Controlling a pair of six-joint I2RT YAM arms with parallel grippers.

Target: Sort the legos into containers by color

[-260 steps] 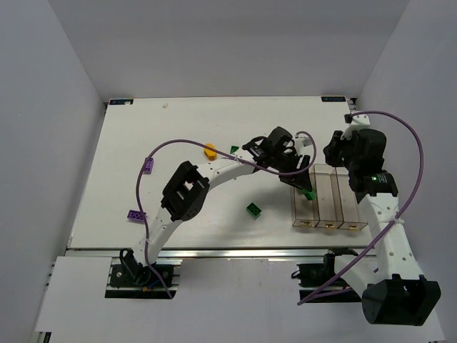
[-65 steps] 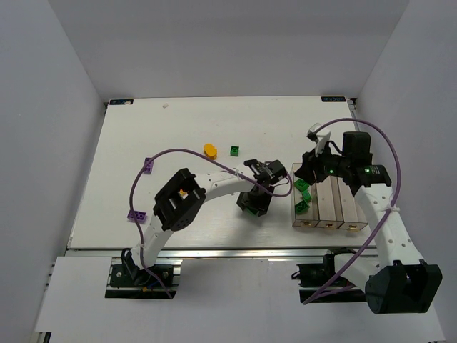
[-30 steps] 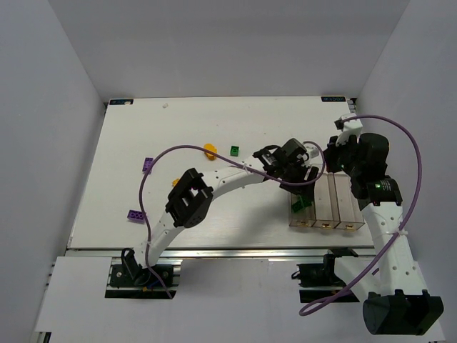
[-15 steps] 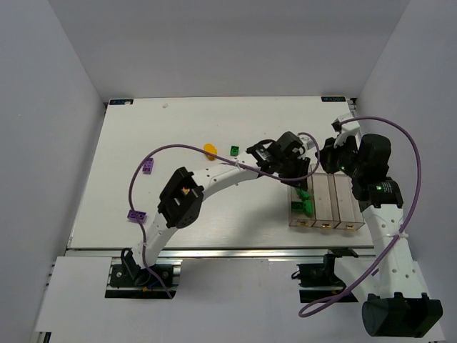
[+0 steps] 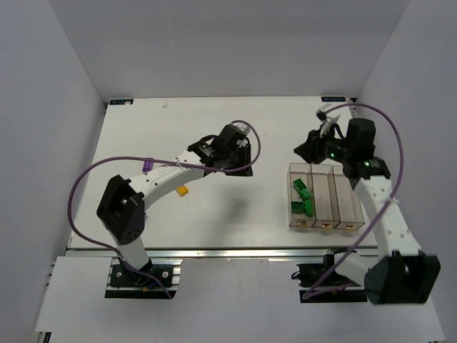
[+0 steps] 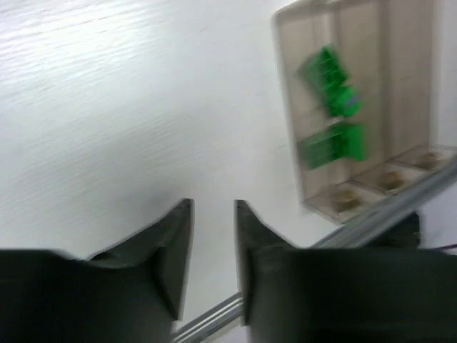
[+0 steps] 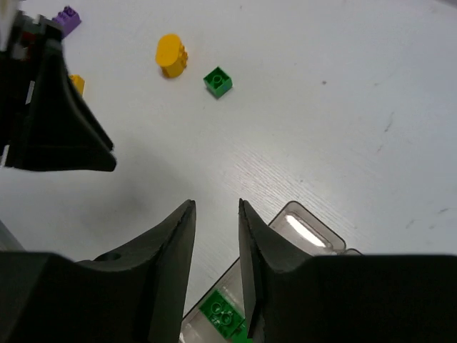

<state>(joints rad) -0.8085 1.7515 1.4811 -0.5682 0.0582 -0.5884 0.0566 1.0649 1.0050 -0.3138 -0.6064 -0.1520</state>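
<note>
White arms [image 5: 168,179], black joints [image 5: 123,207], purple cables [image 5: 371,106]

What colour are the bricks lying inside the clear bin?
Green; the bricks in the bin show best in the left wrist view.

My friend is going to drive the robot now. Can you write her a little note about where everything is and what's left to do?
The left gripper is slightly open and empty, over bare table. The right gripper is slightly open and empty, near the far end of the containers.
Done: green legos lie in the leftmost bin; the other two bins show no bricks.
Left: a loose green lego with a rounded yellow lego beside it, plus a yellow lego and a purple lego farther left.
</note>
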